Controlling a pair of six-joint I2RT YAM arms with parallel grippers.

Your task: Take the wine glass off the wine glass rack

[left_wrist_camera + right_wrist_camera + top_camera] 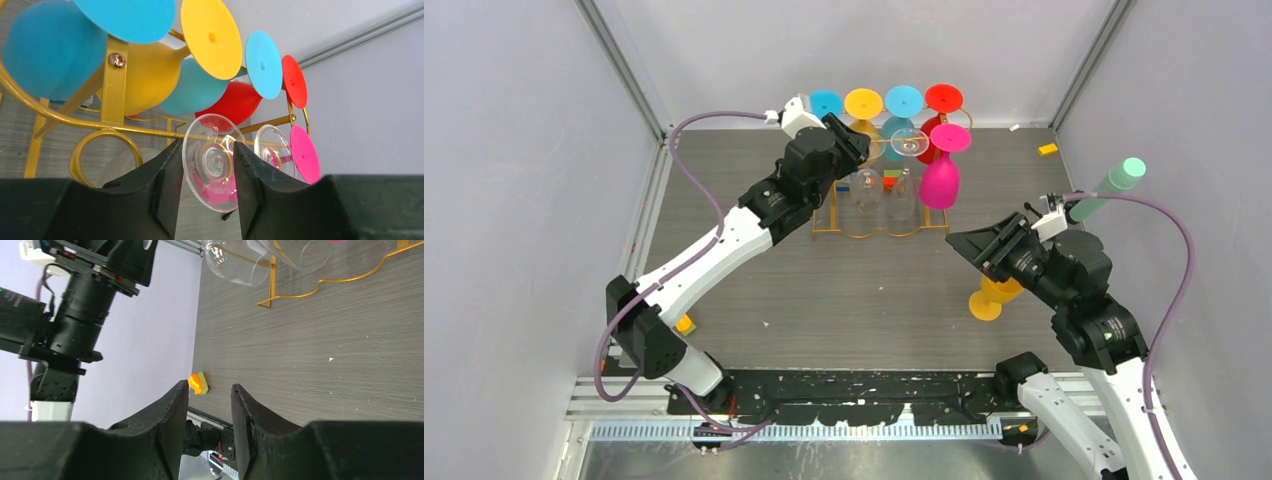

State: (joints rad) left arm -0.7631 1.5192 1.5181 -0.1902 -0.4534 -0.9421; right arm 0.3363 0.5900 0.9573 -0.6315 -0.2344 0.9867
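Observation:
The gold wire wine glass rack (pixel 879 232) (pixel 114 85) stands at the back of the table with coloured and clear glasses hanging upside down. My left gripper (pixel 861 140) (pixel 208 145) is at the rack's top left. Its fingers flank the round foot of a clear wine glass (pixel 212 162). The left finger touches the foot's rim and the right finger covers its far side, so whether they clamp it does not show. My right gripper (pixel 959 245) (pixel 210 385) hovers open and empty to the right of the rack.
A second clear glass (pixel 909 142) (pixel 271 147) and a pink glass (pixel 941 180) hang to the right of the flanked one. A yellow glass (pixel 992 298) stands on the table under the right arm. A small orange-green block (pixel 685 323) (pixel 199 383) lies near the left arm's base.

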